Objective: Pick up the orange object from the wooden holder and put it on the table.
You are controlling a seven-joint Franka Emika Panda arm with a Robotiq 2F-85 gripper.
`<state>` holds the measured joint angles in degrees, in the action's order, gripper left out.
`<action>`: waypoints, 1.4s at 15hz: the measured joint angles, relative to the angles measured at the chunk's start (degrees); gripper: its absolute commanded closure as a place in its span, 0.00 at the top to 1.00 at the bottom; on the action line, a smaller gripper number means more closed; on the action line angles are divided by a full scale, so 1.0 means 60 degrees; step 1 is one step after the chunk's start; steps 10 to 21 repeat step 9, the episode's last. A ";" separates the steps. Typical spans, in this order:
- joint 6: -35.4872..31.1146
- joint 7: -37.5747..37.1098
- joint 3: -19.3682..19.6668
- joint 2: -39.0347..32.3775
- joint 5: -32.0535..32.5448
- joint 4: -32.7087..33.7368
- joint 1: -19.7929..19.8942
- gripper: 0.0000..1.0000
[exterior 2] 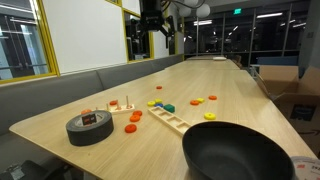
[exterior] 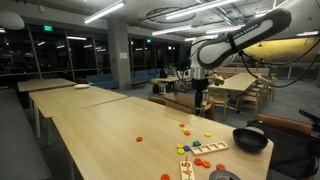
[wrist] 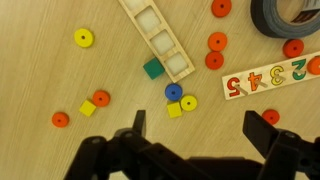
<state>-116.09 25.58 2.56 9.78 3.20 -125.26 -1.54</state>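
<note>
Nearest the camera in an exterior view, a black bowl (exterior 2: 240, 152) stands upright on the tabletop (exterior 2: 230, 85). Behind it a dark tape roll (exterior 2: 90, 127) lies flat near the tabletop's edge. Just beyond the roll is the wooden holder (exterior 2: 122, 106), a low board with short pegs; the wrist view reads 5, 4, 3, 2 on it in different colours. The orange object (wrist: 314, 66) sits at the holder's end past the 2, cut by the frame edge; I cannot tell whether it is on a peg. Near the holder lies a wooden strip (exterior 2: 172, 121) of square cells. Loose pieces are scattered around the strip, all on the tabletop: orange discs (wrist: 216, 42), yellow discs (wrist: 84, 38), a teal cube (wrist: 152, 68), a blue disc (wrist: 174, 91), yellow cubes (wrist: 88, 108). Farther back, the tool (exterior 2: 152, 32) hangs high over the tabletop, touching nothing. The arm (exterior: 245, 38) has its long link coming in nearly level from the side, with the wrist bent sharply down and the tool pointing straight down. The fingers (wrist: 137, 125) stand wide apart with nothing between them. The blue disc lies below the gap, well apart from the tips.
</note>
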 measured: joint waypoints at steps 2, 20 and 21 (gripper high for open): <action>0.0000 0.0324 0.0122 0.0279 -0.0055 -0.0291 0.0015 1.00; 0.0001 0.0483 0.0206 0.0755 -0.0066 -0.0787 0.0015 1.00; 0.0001 0.0483 0.0206 0.0755 -0.0066 -0.0787 0.0015 1.00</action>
